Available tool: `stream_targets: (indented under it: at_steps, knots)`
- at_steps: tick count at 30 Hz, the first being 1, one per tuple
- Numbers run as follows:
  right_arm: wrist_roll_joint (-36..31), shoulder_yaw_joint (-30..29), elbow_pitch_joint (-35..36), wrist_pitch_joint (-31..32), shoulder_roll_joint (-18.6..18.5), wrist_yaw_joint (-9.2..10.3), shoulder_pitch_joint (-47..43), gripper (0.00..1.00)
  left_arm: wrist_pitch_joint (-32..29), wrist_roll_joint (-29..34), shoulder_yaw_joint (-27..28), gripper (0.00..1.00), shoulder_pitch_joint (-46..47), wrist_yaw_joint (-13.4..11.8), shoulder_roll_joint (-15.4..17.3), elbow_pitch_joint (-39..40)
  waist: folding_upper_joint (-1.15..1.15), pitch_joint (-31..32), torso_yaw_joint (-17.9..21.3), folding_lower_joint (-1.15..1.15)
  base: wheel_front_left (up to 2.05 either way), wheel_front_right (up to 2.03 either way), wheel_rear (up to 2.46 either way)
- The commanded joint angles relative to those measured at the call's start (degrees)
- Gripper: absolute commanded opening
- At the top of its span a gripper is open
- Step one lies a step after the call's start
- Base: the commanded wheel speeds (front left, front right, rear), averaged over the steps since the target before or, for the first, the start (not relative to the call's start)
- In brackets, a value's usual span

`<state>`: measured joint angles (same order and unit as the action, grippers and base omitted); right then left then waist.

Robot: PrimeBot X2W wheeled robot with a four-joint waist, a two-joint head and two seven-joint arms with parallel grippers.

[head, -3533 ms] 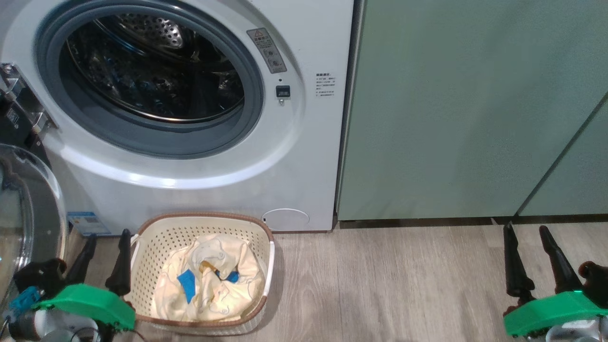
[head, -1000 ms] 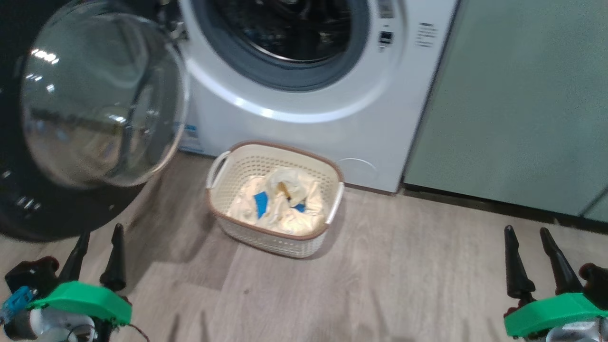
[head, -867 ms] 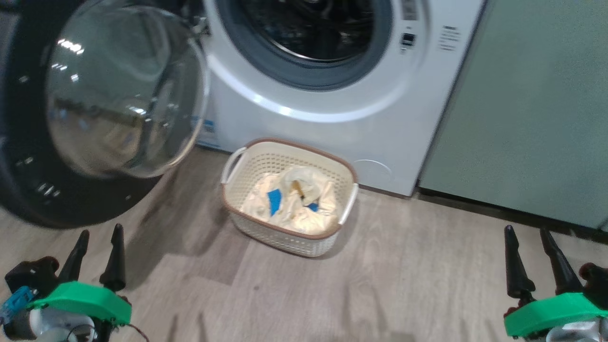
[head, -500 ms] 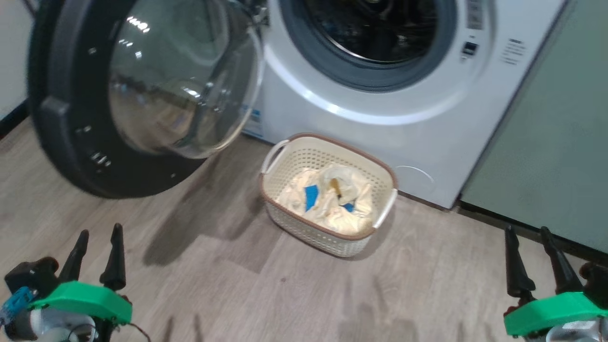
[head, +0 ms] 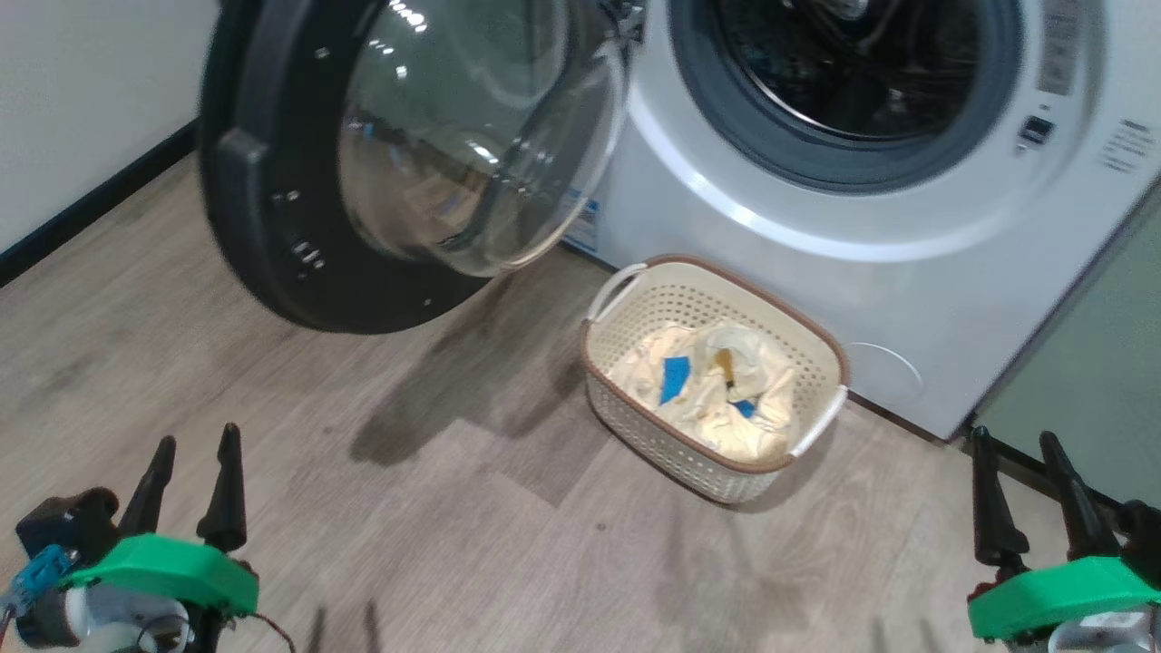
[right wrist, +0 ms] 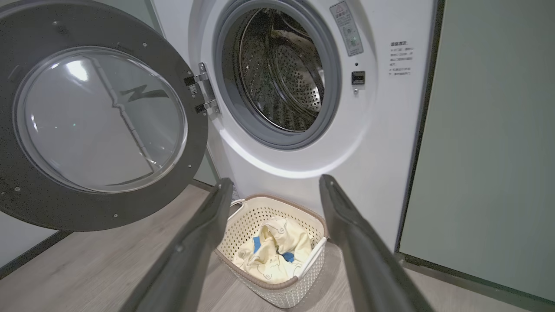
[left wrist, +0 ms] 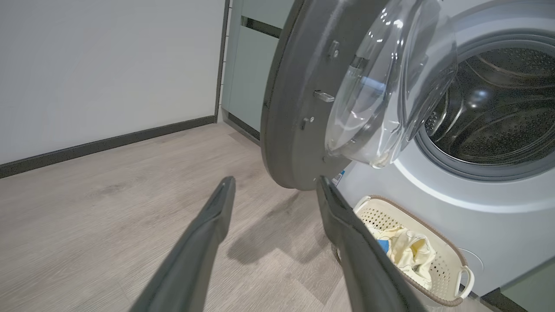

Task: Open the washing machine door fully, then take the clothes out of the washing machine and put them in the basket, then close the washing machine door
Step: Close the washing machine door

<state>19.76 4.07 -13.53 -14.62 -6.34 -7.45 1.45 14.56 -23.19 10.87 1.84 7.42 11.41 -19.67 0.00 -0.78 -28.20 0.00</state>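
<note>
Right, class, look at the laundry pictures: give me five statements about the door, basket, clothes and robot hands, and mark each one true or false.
1. The washing machine door stands open, swung away from the washing machine. True.
2. The clothes lie in the basket. True.
3. The basket is tipped on its side. False: it stands upright on the floor in front of the machine.
4. The left hand and right hand are both open. True.
5. The left hand grips the door's rim. False: it hovers apart from the door, holding nothing.
</note>
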Motion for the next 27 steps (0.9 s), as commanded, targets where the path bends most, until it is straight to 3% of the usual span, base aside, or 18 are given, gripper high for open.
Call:
stream_targets:
  at_steps: [1,15,16,17,23,27]
  knots:
    - [0.13,1.08,1.82,-0.38,-0.75,-0.03,1.88,1.00,0.44,0.49,1.90,1.00,3.37,0.07,0.93,1.47,0.00,-0.17,-1.10,0.00,0.00,0.00,0.00]
    - [0.73,3.53,0.42,-0.38,-1.52,-0.03,4.02,1.00,0.44,-0.27,5.85,1.00,1.59,0.07,-0.97,3.65,0.00,-0.86,-1.71,0.00,0.00,0.00,0.00]
    - [0.77,3.62,0.35,-0.38,-1.50,-0.03,4.02,1.00,0.44,-0.49,6.03,0.75,1.49,0.07,-1.07,3.78,0.00,-0.76,-1.65,0.00,0.00,0.00,0.00]
    - [0.78,3.70,0.31,-0.38,-1.40,-0.03,3.93,1.00,0.44,-1.47,6.70,0.03,1.55,0.07,-1.28,3.56,0.00,-0.53,-1.53,0.00,0.00,0.00,0.00]
    - [0.92,3.68,0.30,-0.38,-1.31,-0.03,3.43,1.00,0.44,-8.83,8.06,0.00,3.90,0.07,-0.67,-0.33,0.00,0.15,-1.10,0.00,0.00,0.00,0.00]
    - [0.88,3.32,0.45,-0.38,-1.06,-0.03,2.51,1.00,-1.01,-17.89,8.95,0.00,7.92,0.07,2.42,-4.72,0.00,0.90,-0.64,0.00,0.00,0.00,0.00]
